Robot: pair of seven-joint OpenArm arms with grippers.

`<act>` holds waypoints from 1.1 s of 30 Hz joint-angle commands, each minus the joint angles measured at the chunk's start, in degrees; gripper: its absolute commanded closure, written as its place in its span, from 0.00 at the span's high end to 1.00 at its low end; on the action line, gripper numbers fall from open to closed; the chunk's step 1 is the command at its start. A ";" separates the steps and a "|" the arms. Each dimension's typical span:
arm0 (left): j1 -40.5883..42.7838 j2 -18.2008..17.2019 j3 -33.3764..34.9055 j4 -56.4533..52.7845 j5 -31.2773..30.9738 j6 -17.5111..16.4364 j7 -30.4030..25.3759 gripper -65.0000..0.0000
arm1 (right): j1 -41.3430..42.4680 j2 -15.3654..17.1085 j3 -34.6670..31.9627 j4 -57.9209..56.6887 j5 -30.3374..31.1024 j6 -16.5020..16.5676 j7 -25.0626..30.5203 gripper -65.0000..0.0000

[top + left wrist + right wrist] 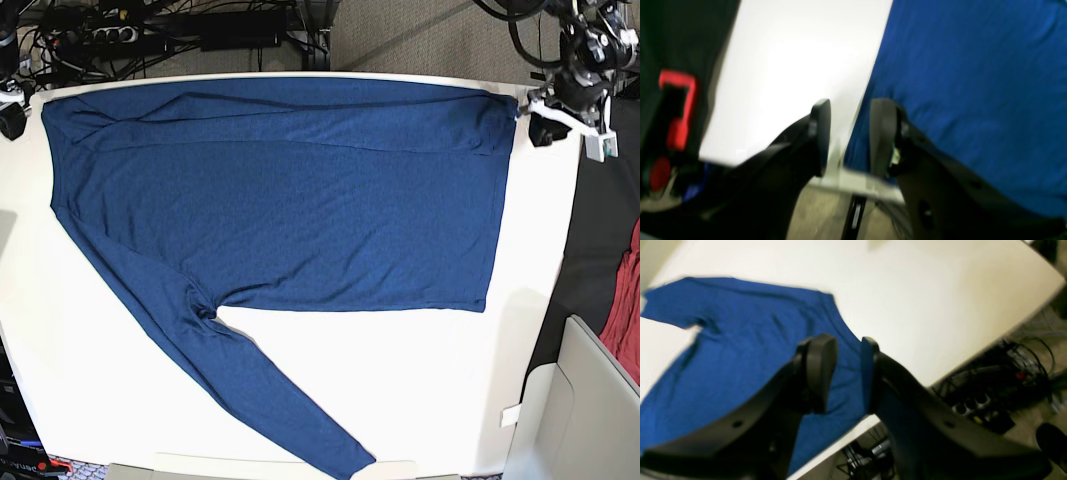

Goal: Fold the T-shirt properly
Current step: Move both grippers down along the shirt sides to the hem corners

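The T-shirt is lying flat on the white worktop, 1 sleeve sticking out. Both end effectors, left and right, are hanging partly open and empty at its far corners. Each should be pinching only the top layer.

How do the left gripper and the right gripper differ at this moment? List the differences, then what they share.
1. The left gripper straddles the T-shirt's edge, with one of its jaws over bare table. The right gripper has one jaw tip over cloth and the other at the cloth's edge.
2. The left gripper's jaws stand wider apart than the right gripper's.
3. They sit at opposite far corners of the shirt.

Shared: both are open and hold nothing.
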 commanded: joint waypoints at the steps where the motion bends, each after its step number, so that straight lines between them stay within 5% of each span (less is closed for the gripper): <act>1: -2.30 -0.95 -0.10 0.88 -0.79 -0.14 -0.82 0.31 | 0.86 1.91 0.29 1.01 1.07 0.86 1.66 0.26; 9: -18.12 -2.44 4.39 -5.01 -0.44 0.21 -0.82 0.31 | 8.25 7.53 -6.39 -0.13 -10.53 1.30 1.66 0.26; 16: -29.99 -3.67 6.50 -20.84 -0.44 0.21 -2.66 0.31 | 17.48 9.47 -18.70 -6.90 -25.83 6.57 1.66 0.26; 24: -34.48 -5.96 18.19 -35.26 0.00 0.29 -20.33 0.31 | 27.94 9.12 -29.42 -15.34 -37.17 11.76 1.75 0.26; 33: -39.05 -6.22 24.69 -51.70 5.97 0.29 -37.30 0.31 | 31.89 8.94 -32.59 -20.00 -41.65 11.85 4.04 0.26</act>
